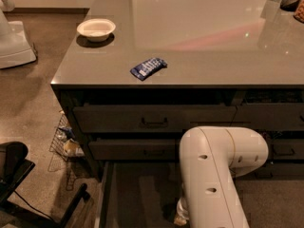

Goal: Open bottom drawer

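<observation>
The bottom drawer (137,194) is pulled out from under the counter, showing its deep dark interior and left side wall (105,194). Its front is below the frame edge. Above it are two closed wide drawers with dark centre pulls, the top one (154,120) and the middle one (137,150). My white arm (213,175) reaches down in front of the drawers. My gripper (181,214) is low over the open drawer's right part, mostly hidden behind the arm.
A grey counter (199,46) holds a white bowl (96,28) and a blue packet (148,68). A narrower drawer stack (280,122) is at right. A wire basket (64,141) stands on the floor at left, and a black chair base (19,184) is at lower left.
</observation>
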